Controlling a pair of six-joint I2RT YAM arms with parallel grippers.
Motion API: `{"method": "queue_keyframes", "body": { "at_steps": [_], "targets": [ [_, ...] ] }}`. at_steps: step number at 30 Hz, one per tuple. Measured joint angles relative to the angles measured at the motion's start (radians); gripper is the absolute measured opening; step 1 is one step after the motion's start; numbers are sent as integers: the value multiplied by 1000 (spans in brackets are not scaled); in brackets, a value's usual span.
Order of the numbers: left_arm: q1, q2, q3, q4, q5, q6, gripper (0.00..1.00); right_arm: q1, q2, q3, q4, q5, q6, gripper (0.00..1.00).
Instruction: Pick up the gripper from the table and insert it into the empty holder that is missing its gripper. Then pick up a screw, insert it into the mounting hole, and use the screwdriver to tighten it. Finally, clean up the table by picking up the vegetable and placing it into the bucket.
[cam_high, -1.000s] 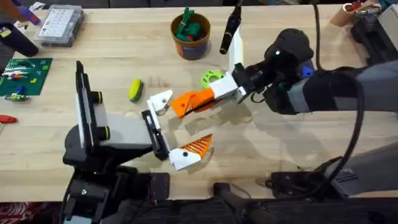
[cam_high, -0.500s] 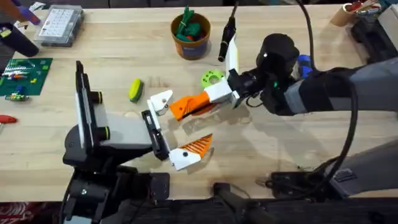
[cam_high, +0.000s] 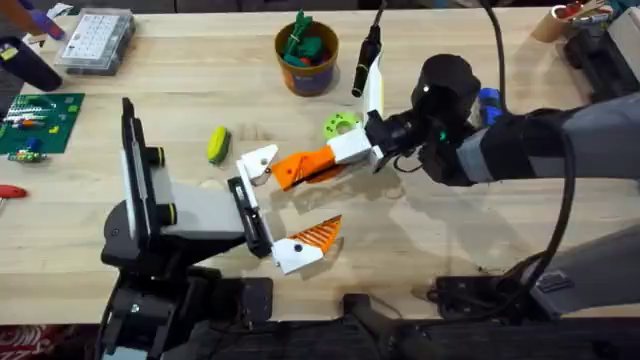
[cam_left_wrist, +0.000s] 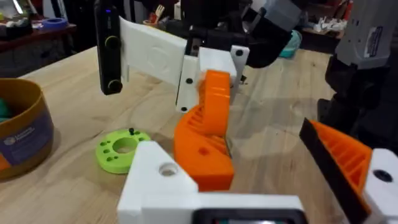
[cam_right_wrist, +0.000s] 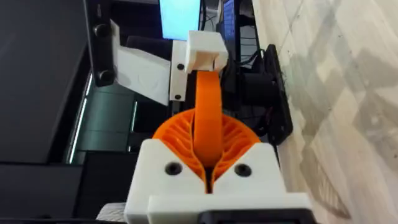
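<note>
The gripper (cam_high: 258, 163), an orange wedge, is in my right gripper, not yet in the empty upper end of the black holder (cam_high: 247, 212) on my left hand. My right gripper (cam_high: 300, 168), with white and orange jaws, is shut on the wedge. In the right wrist view the right gripper (cam_right_wrist: 206, 134) pinches the orange strip. My left gripper (cam_high: 310, 198) stands open, with a ribbed finger (cam_high: 305, 243) mounted at the lower end. The vegetable (cam_high: 218, 143) lies on the table left of the holder. The bucket (cam_high: 307, 55) stands at the back.
A green disc (cam_high: 340, 125) with holes lies beside the right wrist, also seen as the green disc (cam_left_wrist: 121, 148). At the far left are a clear parts box (cam_high: 95, 40) and a green circuit board (cam_high: 35, 120). A tan cup (cam_high: 560, 20) stands at the back right.
The right wrist has shifted left toward the holder and turned a little. Its jaws stay shut on the gripper. The left arm has not moved.
</note>
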Motion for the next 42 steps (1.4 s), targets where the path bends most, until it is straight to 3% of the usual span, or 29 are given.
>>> {"method": "queue_keyframes", "body": {
  "at_steps": [42],
  "targets": [
    [1, 0, 0, 2, -20, 4, 990, 25, 0, 22, 0, 58, 21, 20]
  ]
}}
